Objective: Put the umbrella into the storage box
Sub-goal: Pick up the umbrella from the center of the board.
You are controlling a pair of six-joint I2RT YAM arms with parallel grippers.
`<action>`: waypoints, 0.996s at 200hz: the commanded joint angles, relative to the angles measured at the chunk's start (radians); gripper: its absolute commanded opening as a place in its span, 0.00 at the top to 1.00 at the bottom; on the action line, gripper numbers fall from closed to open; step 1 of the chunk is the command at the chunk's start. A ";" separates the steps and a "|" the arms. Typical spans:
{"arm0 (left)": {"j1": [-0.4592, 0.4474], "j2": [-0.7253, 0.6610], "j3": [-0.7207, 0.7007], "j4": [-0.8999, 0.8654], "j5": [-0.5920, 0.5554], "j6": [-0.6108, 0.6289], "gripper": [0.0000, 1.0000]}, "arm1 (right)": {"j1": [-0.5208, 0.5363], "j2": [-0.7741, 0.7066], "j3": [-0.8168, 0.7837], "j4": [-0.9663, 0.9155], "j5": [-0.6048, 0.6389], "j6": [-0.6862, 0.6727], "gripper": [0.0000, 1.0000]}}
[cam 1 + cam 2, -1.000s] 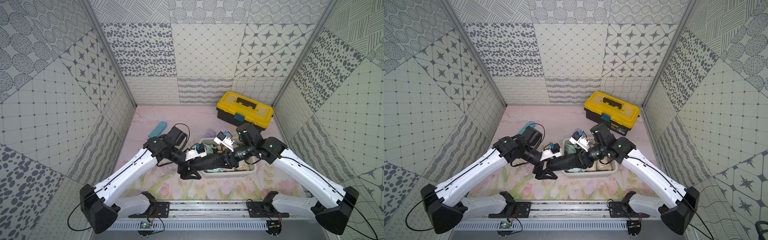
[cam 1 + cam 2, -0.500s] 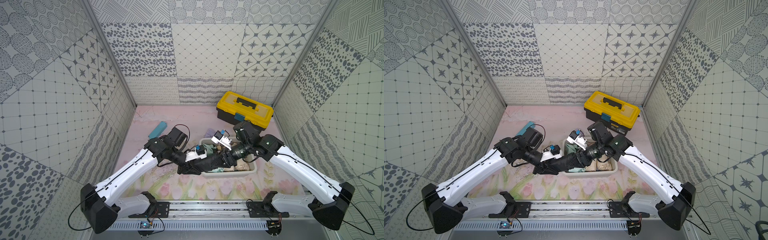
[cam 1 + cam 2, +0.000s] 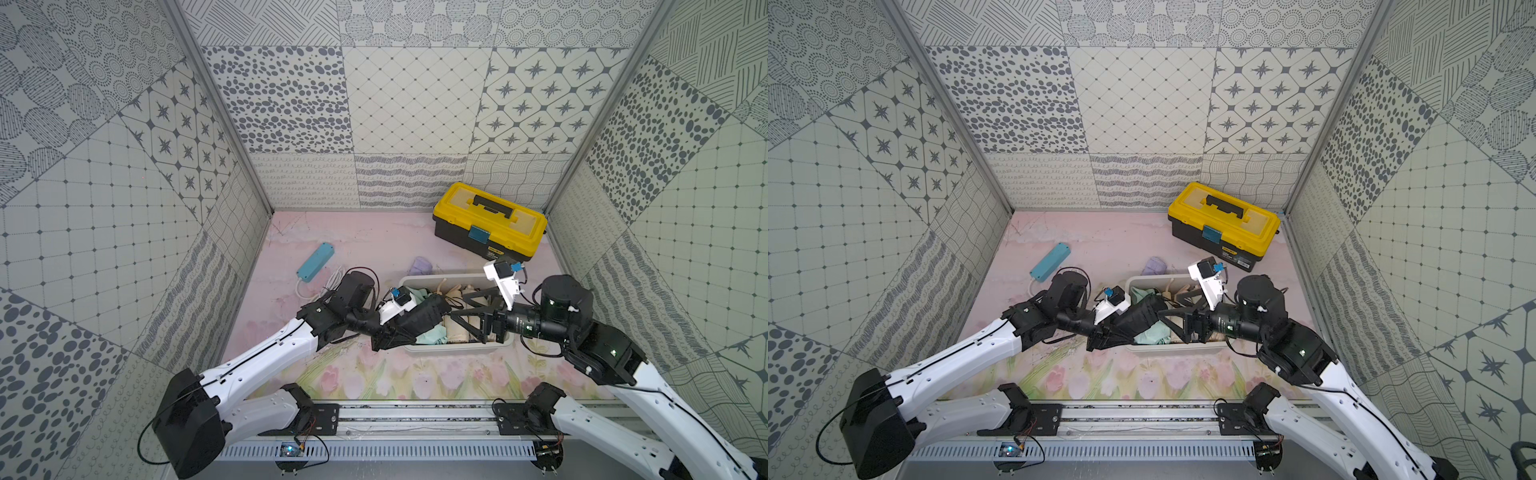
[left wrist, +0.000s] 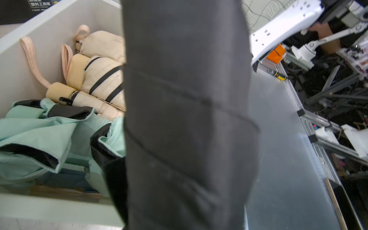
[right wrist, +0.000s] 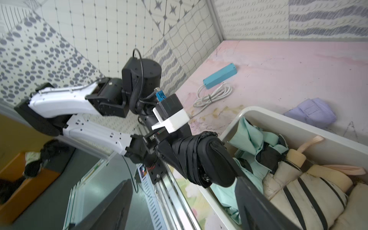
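The black folded umbrella [image 3: 419,318] [image 3: 1138,316] [image 5: 199,157] is a compact model, its dark canopy wound tightly in spiral folds round the shaft and ending in a rounded black handle. It fills the middle of the left wrist view [image 4: 185,119]. It is carried slantwise in the air, with the handle end over the near left corner of the white rectangular plastic storage box [image 3: 457,348] [image 3: 1175,347] [image 5: 278,117] and the other end reaching back out over the rim. The left hand [image 3: 401,332] [image 3: 1113,332] is clamped round the wrapped canopy and carries it. Whether the handle touches what lies below cannot be told. The right hand [image 3: 459,307] [image 3: 1173,309] sits just past the handle over the box, its two fingers spread wide and gripping nothing. Inside the box, a mint-green umbrella [image 4: 39,129] [image 5: 251,135] with black lining lies loose and rumpled at the left end. Beside it lie cream folded umbrellas [image 4: 99,79] [image 5: 310,191] with black straps, pale yellow handles and pink wrist loops. The box stands on the pink floral surface [image 3: 374,241]. A lilac pouch [image 3: 422,266] lies just behind it, a teal power strip [image 3: 316,262] with a coiled white cable lies further left, and a yellow-lidded black toolbox [image 3: 490,220] stands shut near the back right corner.
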 commanded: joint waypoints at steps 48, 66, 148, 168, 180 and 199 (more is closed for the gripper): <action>-0.120 0.257 -0.040 1.184 -0.117 -0.698 0.74 | -0.003 -0.035 -0.283 0.478 0.146 0.304 0.15; -0.134 0.295 -0.033 1.258 -0.155 -0.726 0.74 | -0.004 -0.045 -0.285 0.446 0.215 0.289 0.16; -0.194 0.328 -0.025 1.267 -0.185 -0.770 0.72 | -0.003 0.071 -0.255 0.604 0.269 0.230 0.28; -0.196 0.331 -0.029 1.294 -0.181 -0.798 0.69 | -0.003 0.113 -0.225 0.630 0.235 0.224 0.34; -0.196 0.332 -0.029 1.306 -0.180 -0.811 0.67 | -0.003 0.136 -0.213 0.649 0.215 0.223 0.42; -0.196 0.327 -0.029 1.305 -0.175 -0.824 0.62 | -0.004 0.165 -0.195 0.670 0.197 0.227 0.54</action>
